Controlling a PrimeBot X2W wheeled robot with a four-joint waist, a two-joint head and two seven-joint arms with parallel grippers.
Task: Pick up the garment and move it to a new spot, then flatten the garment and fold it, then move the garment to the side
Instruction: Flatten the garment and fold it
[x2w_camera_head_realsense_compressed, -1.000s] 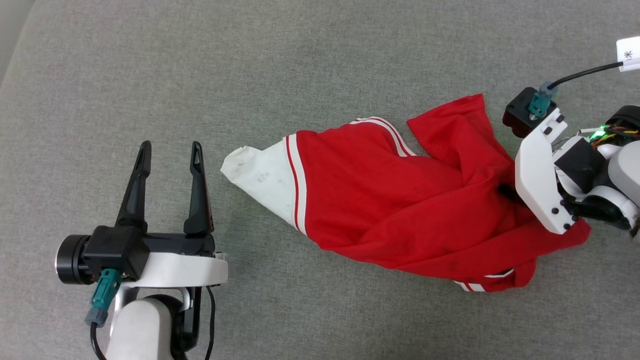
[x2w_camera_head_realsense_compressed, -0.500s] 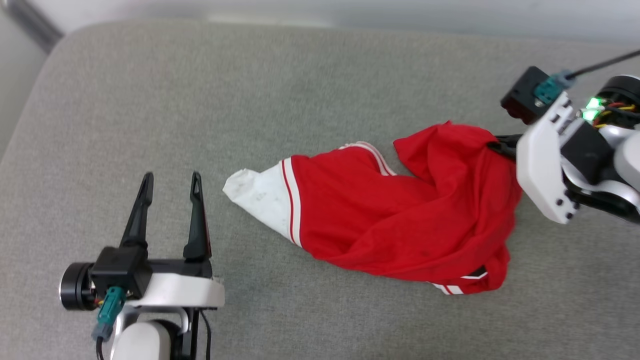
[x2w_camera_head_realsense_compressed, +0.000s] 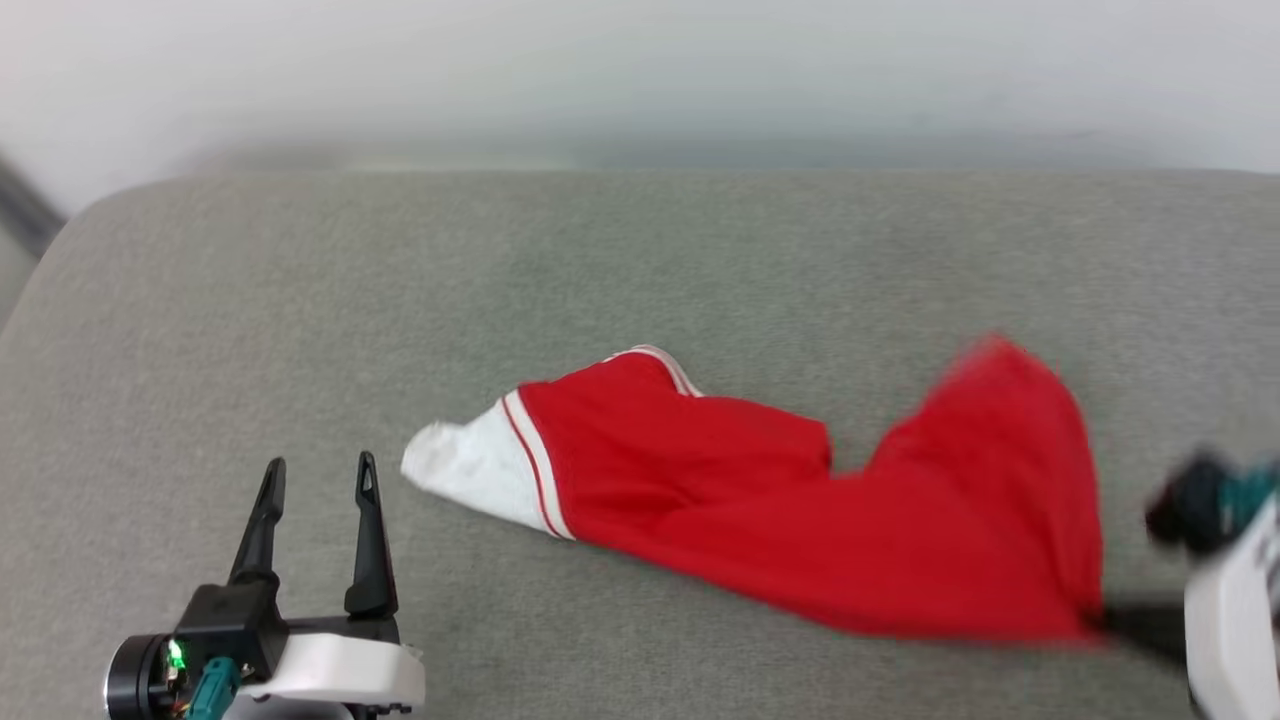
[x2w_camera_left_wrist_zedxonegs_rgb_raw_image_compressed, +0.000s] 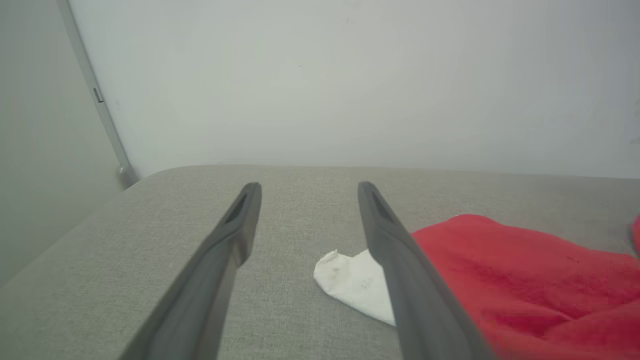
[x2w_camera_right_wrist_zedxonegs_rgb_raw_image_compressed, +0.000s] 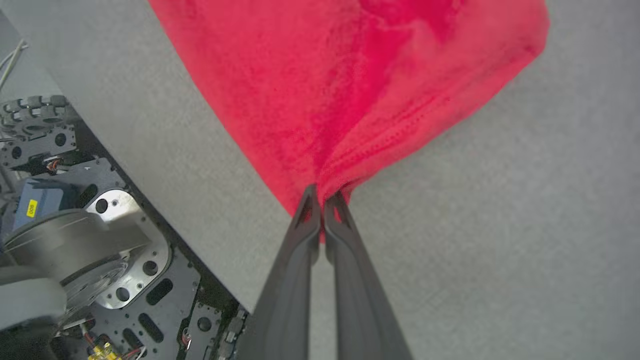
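- Right gripper (x2w_camera_right_wrist_zedxonegs_rgb_raw_image_compressed: 320, 192): its two dark fingers are pressed together on a gathered red edge of the garment (x2w_camera_head_realsense_compressed: 800, 500), and the cloth fans out from the fingertips in creases in the right wrist view.
- In the head view this gripper sits at the lower right, blurred, with the garment's right end drawn to a point at its fingers.
- The garment lies stretched across the grey fabric-covered bench (x2w_camera_head_realsense_compressed: 300, 300), running from that pinched end on the right towards the left.
- Its red right part stands up in a broad, blurred peak; whether that part is clear of the bench I cannot tell.
- The far left end is a white sleeve (x2w_camera_head_realsense_compressed: 460, 470), crumpled and lying flat on the bench, joined to the red body by a red-and-white striped trim (x2w_camera_head_realsense_compressed: 530, 465).
- No lettering shows on the upturned face.
- Left gripper (x2w_camera_head_realsense_compressed: 320, 462) is at the lower left of the head view with its fingers apart and nothing between them, pointing away from the robot.
- It is near the white sleeve, just to its left, with bare bench between the two.
- A pale wall (x2w_camera_left_wrist_zedxonegs_rgb_raw_image_compressed: 350, 75) rises behind the bench's far edge.
- Beside the bench's near edge, the right wrist view shows the robot's dark perforated metal base (x2w_camera_right_wrist_zedxonegs_rgb_raw_image_compressed: 125, 280).
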